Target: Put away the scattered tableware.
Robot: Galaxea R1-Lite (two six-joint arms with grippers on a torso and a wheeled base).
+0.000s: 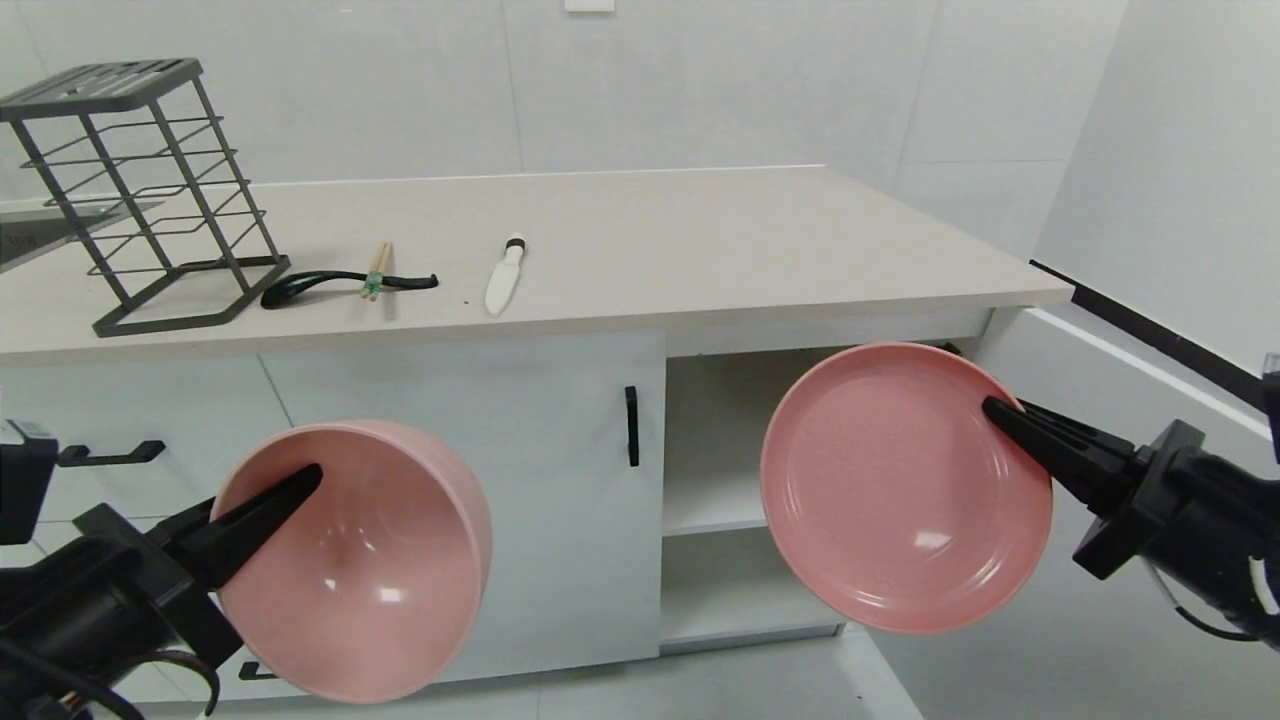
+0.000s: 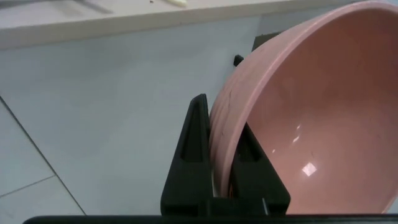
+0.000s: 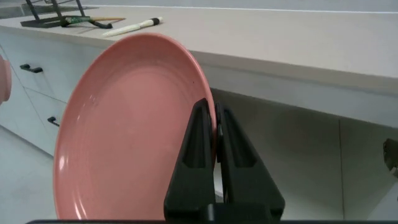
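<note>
Both arms were loaded in front of the open cupboard!

The left gripper [image 1: 312,472] was clamped on the pink bowl's [image 1: 390,560] rim, and the right gripper [image 1: 990,406] pinched the pink plate's [image 1: 890,490] edge. Both dishes hung tilted in the air in front of the open cabinet [image 1: 720,440] under the counter [image 1: 700,240]. It looked like the carrying step. Next, each piece wanted levelling and easing onto a shelf [image 1: 715,520] without clipping the frame.

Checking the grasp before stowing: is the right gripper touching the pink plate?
Touching. The right wrist view shows the right gripper clamped on the rim of the pink plate.
</note>
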